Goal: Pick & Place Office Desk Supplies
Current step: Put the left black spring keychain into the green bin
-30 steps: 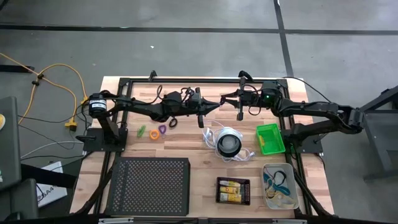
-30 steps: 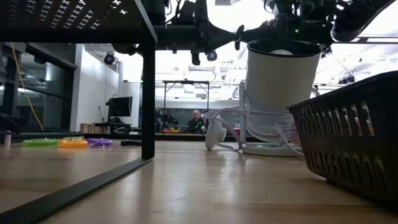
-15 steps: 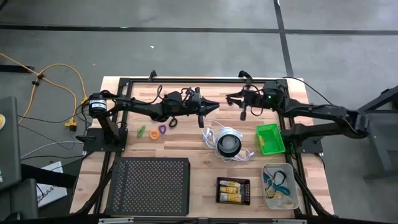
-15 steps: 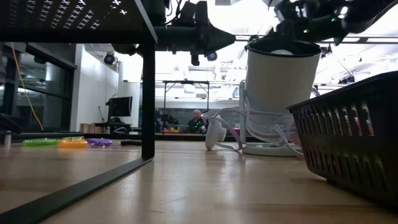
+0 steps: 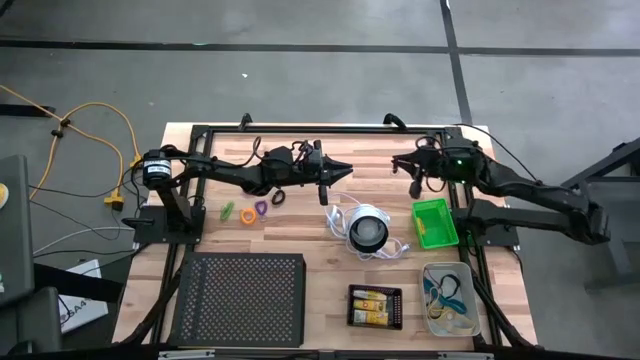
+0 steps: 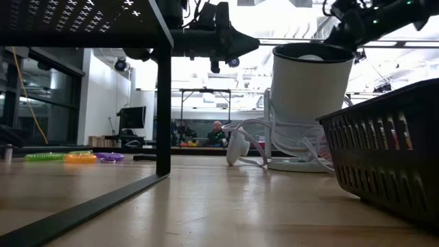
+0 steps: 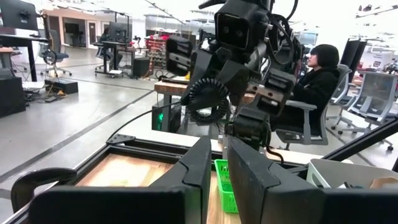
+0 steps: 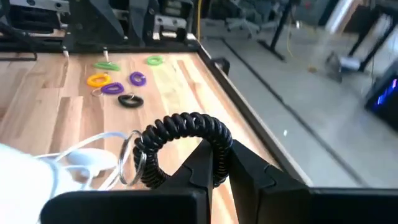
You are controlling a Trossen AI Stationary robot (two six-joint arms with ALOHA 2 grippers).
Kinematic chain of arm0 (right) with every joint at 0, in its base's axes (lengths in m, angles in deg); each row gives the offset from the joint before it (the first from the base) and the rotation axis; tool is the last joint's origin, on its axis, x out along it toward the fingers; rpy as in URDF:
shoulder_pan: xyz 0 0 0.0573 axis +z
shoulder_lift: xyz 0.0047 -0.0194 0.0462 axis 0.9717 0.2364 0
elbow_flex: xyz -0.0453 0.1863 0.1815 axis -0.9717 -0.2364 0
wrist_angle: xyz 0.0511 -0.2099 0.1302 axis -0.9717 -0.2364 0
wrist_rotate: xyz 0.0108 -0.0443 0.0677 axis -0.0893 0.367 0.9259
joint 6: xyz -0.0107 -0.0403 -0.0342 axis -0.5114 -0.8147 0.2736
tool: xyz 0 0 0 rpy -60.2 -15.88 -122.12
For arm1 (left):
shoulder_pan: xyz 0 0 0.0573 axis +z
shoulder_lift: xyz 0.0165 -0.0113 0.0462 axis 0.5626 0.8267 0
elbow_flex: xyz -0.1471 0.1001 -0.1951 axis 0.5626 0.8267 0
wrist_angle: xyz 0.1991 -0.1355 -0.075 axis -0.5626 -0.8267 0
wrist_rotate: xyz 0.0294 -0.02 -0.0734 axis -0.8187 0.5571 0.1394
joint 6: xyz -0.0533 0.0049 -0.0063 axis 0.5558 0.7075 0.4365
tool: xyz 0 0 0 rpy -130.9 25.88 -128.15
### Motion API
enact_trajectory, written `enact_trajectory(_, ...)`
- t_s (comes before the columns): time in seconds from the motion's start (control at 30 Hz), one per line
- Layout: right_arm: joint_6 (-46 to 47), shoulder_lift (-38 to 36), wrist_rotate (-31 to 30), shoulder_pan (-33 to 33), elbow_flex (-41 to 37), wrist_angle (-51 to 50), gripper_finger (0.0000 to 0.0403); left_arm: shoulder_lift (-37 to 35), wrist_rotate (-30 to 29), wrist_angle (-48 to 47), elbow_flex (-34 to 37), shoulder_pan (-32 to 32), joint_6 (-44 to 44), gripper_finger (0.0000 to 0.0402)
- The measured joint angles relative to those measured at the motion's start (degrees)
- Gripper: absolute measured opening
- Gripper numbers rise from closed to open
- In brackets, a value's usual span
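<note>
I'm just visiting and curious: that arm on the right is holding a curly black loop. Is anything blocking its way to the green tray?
Nothing visible does. The right gripper holds the black coiled loop in the air above the table's far side, and the green tray sits close by, nearer the front, with only bare wood between them. The round white-and-black object lies off to one side.

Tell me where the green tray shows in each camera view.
High: green tray right of centre.
Low: not in it.
Left wrist: green sliver at bottom centre.
Right wrist: not in it.
Landmark: round white device, beside the tray in high, centre-right in low.
</note>
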State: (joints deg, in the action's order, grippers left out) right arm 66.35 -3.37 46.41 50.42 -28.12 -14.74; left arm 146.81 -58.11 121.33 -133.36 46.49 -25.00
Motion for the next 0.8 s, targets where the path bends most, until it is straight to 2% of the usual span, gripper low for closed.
enact_trajectory(0.17, 8.6, -3.16, -0.39, -0.01, 0.0, -7.52, 0.0026, 0.0, 0.01, 0.0, 0.0, 0.0, 0.0, 0.0051)
enact_trajectory(0.5, 32.48, -2.48, -1.43, 0.08, 0.0, -28.42, 0.0026, 0.0, 0.02, -0.42, 0.0, 0.0, 0.02, 0.0051)
enact_trajectory(0.8, 44.55, -2.24, 0.64, 2.99, 0.0, -38.54, 0.0026, 0.0, 0.01, -1.72, 0.0, 0.0, 0.02, 0.0051)
